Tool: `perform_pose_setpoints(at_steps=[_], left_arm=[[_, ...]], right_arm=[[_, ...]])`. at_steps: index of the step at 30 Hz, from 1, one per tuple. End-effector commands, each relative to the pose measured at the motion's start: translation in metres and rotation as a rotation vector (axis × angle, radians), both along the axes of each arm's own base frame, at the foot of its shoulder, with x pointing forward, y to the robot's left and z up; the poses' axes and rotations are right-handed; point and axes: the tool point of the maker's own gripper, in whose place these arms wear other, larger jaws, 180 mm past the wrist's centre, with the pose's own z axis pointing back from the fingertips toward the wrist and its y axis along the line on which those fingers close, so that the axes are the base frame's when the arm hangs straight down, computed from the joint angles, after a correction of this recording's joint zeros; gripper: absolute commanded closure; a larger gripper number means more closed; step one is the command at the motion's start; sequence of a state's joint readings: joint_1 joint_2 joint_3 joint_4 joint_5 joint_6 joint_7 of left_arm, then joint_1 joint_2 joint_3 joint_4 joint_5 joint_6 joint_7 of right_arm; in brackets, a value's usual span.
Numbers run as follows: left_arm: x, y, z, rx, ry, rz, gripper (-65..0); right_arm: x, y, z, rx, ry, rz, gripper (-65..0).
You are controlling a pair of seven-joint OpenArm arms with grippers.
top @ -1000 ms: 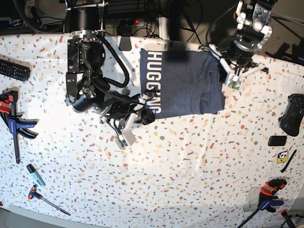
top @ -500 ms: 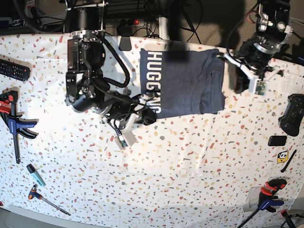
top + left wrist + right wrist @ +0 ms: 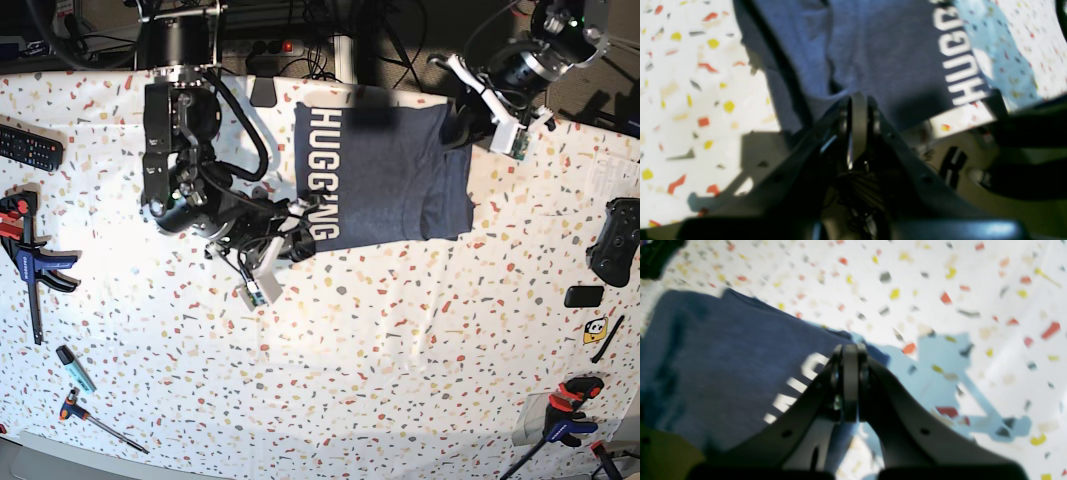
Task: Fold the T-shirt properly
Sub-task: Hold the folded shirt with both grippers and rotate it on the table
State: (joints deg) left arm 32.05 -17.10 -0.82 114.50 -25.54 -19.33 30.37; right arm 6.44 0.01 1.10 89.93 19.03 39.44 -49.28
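The navy T-shirt (image 3: 385,175) lies folded into a rough square at the far middle of the speckled table (image 3: 400,350), with white "HUGGING" lettering along its left edge. It also shows in the left wrist view (image 3: 880,50) and the right wrist view (image 3: 723,350). My left gripper (image 3: 462,118) is shut and hovers over the shirt's far right corner, with nothing seen between its fingers (image 3: 858,106). My right gripper (image 3: 293,240) is shut just off the shirt's near left corner, and its fingertips (image 3: 850,355) sit above the lettered edge with no cloth in them.
A remote (image 3: 30,148), a clamp (image 3: 35,262), a marker (image 3: 75,368) and a T-handle tool (image 3: 100,420) lie at the left. A game controller (image 3: 615,240), a small black block (image 3: 583,296) and another clamp (image 3: 565,415) lie at the right.
My left arm swung away from the shirt's right edge and rose toward its far right corner. My right arm drew back slightly, uncovering the end of the lettering.
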Motion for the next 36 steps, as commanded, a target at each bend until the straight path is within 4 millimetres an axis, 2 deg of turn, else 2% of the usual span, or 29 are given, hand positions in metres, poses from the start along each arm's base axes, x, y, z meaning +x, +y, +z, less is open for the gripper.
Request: perform_pose_setpoints(at_steps=[1, 11, 16, 20, 27, 32, 36], left_arm=[[0.006, 0.001, 0.004, -0.032, -0.036, 0.021, 0.0], [0.045, 0.032, -0.051, -0.013, 0.033, 0.114, 0.0], [0.068, 0.046, -0.071, 0.000, 0.063, 0.153, 0.0], [0.092, 0.053, -0.080, -0.005, 0.070, 0.183, 0.0], [0.143, 0.026, -0.080, 0.040, 0.024, 0.170, 0.0], [0.181, -0.003, -0.067, 0.041, -0.029, 0.153, 0.0], [0.202, -0.019, -0.060, 0.004, -0.036, 0.129, 0.0]], right_arm=[[0.010, 0.005, 0.018, 0.037, -0.060, 0.003, 0.0], [0.011, -0.004, 0.014, 0.009, -0.063, -0.003, 0.0], [0.010, -0.011, 0.010, -0.016, -0.051, -0.003, 0.0], [0.010, -0.009, 0.012, 0.000, -0.051, -0.001, 0.0], [0.007, -0.010, 0.009, -0.017, -0.032, 0.005, 0.0], [0.006, -0.019, 0.005, -0.048, -0.021, 0.005, 0.0], [0.010, -0.029, 0.005, -0.073, -0.047, -0.006, 0.0]])
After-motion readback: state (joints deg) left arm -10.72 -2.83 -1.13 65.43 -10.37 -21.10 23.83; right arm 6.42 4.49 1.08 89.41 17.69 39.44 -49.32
